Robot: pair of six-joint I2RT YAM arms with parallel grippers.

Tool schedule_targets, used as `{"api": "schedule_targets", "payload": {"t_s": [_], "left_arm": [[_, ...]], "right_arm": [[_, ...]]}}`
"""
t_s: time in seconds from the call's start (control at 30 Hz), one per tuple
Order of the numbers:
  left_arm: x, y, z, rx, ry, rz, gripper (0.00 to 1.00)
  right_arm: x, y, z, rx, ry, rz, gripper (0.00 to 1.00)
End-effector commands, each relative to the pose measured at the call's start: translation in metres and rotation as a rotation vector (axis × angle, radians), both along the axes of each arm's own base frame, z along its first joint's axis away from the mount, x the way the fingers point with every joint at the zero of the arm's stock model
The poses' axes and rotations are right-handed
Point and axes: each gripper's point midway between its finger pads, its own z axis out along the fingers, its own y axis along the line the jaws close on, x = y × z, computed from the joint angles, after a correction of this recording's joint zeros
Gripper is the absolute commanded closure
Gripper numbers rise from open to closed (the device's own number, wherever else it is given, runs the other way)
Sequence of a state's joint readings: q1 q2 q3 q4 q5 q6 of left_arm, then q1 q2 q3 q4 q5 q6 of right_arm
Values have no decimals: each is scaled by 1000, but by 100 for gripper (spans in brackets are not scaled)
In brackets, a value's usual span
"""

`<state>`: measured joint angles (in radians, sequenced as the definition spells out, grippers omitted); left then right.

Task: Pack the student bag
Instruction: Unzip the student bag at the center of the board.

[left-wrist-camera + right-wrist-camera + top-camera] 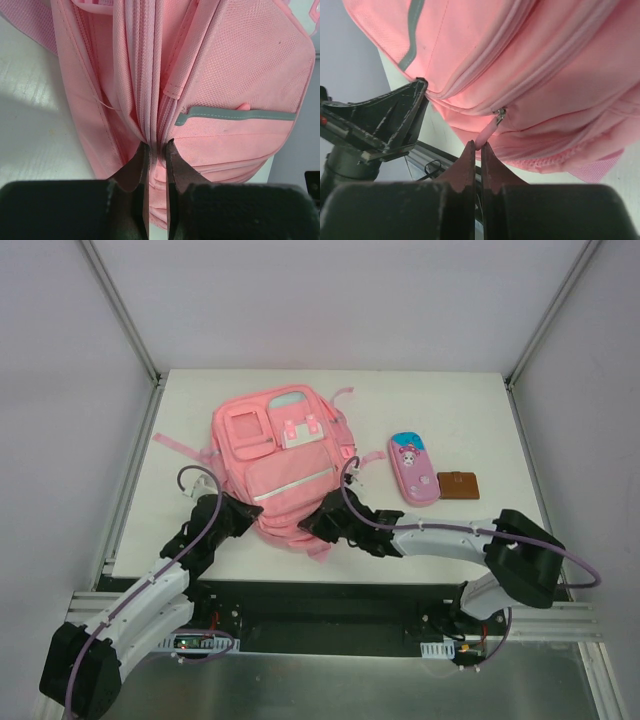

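The student bag (280, 455) is a large pink backpack lying flat on the white table, its bottom end toward the arms. My left gripper (243, 514) is shut on a fold of the bag's fabric at its near left edge; in the left wrist view the fingertips (142, 152) pinch the pink ridges beside the grey zip strip (235, 114). My right gripper (318, 524) is at the bag's near edge, about mid-way along. There it is shut on the pink zip pull (487, 133), which hangs from a metal slider (500, 114).
A small pink cartoon-printed pencil case (413, 467) lies to the right of the bag, with a brown wallet (458, 485) beside it. The table's near edge and the black mounting rail (330, 595) run just on the near side of both grippers. White walls enclose the table.
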<state>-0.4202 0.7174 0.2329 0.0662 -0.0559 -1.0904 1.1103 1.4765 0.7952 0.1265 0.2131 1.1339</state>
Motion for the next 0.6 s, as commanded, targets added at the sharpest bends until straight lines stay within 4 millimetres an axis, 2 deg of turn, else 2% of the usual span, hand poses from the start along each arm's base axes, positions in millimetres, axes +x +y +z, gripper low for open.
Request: {"api": "schedule_targets", "payload": {"t_s": [0.0, 0.1, 0.23, 0.3, 0.33, 0.37, 0.4, 0.43, 0.47, 0.53, 0.57], "left_arm": [[-6, -33, 27, -92, -46, -152, 100], [-6, -32, 30, -72, -64, -165, 100], [-7, -34, 45, -29, -142, -225, 99], [-6, -33, 50, -7, -159, -234, 99], [-8, -29, 48, 12, -146, -229, 95], [-6, -27, 52, 26, -154, -223, 78], [-5, -22, 53, 65, -168, -214, 64], [-6, -18, 54, 84, -172, -207, 51], [-9, -14, 56, 107, -158, -206, 30], [-13, -8, 65, 141, -187, -216, 16], [-15, -2, 67, 163, -183, -198, 6]], "right_arm": [[-27, 71, 50, 197, -21, 203, 99], [-29, 80, 45, 166, -30, 231, 99], [-30, 92, 55, 176, -50, 280, 99], [-32, 92, 55, 170, -47, 295, 99], [-32, 89, 53, 158, -77, 308, 99], [-28, 82, 66, 165, -116, 298, 97], [-18, 73, 68, 146, -151, 254, 91], [-5, 56, 63, 111, -158, 210, 82], [-1, 35, 63, 91, -166, 171, 72], [25, -9, 48, 3, -175, 54, 68], [28, -31, 48, -9, -183, 20, 64]]}}
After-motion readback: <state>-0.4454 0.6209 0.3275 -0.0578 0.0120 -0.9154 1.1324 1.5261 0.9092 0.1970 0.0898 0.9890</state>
